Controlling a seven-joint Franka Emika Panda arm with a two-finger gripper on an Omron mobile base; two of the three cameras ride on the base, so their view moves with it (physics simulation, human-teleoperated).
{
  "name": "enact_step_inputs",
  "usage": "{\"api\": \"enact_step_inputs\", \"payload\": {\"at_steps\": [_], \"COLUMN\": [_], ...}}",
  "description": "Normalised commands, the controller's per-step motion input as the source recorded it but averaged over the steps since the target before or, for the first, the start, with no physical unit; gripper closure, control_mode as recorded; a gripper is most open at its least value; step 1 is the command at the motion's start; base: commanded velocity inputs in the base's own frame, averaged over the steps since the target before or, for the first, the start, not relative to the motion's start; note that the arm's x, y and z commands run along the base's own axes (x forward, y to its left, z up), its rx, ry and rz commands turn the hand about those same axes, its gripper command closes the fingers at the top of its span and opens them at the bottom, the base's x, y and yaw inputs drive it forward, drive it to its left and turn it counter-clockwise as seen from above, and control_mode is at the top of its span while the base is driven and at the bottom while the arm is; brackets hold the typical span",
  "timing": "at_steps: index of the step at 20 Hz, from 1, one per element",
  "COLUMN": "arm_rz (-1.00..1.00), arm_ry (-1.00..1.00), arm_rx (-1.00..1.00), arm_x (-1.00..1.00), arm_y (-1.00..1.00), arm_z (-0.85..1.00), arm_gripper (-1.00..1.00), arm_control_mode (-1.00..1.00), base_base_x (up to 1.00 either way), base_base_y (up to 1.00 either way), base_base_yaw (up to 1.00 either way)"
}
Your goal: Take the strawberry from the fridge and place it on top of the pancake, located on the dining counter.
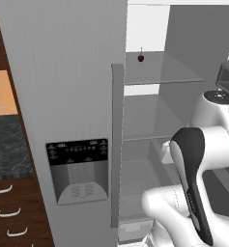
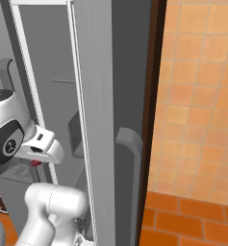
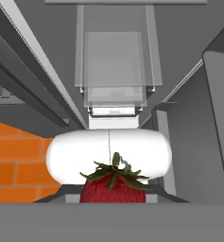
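Tool (image 2: pixel 36 162): clamped on the strawberry (image 3: pixel 113 188), which sits between its tips beside the open fridge (image 1: pixel 63 96).
Strawberry: red body with green leaves, held at the bottom of the hand view; a red speck under the hand in the right base view.
Surroundings: glass shelves (image 1: pixel 159 72), a darker stemmed fruit (image 1: pixel 141 58) on the upper one.
Risk: tiny fruit could slip if the hand brushes the fridge door on the way out.

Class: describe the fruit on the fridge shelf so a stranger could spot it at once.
Look inside the open fridge, at its upper glass shelf. The cherry sits alone there: dark red, round, with a thin stem, unlike the bright, leafy strawberry in the gripper.
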Motion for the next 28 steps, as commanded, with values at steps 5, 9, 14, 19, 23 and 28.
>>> {"api": "enact_step_inputs", "payload": {"at_steps": [5, 9, 14, 19, 23, 28], "arm_rz": [-0.02, 0.00, 0.00, 0.00, 0.00, 0.00], "arm_ry": [0.00, 0.00, 0.00, 0.00, 0.00, 0.00], "arm_rx": [0.00, 0.00, 0.00, 0.00, 0.00, 0.00], "arm_x": [-0.06, 0.00, 0.00, 0.00, 0.00, 0.00], "arm_y": [-0.06, 0.00, 0.00, 0.00, 0.00, 0.00], "arm_z": [-0.20, 0.00, 0.00, 0.00, 0.00, 0.00], "arm_gripper": [1.00, 1.00, 1.00, 1.00, 1.00, 1.00], "arm_control_mode": [-1.00, -1.00, -1.00, 1.00, 1.00, 1.00], "base_base_x": [0.00, 0.00, 0.00, -0.22, -0.19, -0.65], "base_base_y": [0.00, 0.00, 0.00, 0.42, 0.87, 0.56], "base_base_yaw": [0.00, 0.00, 0.00, 0.00, -0.07, -0.42]}}
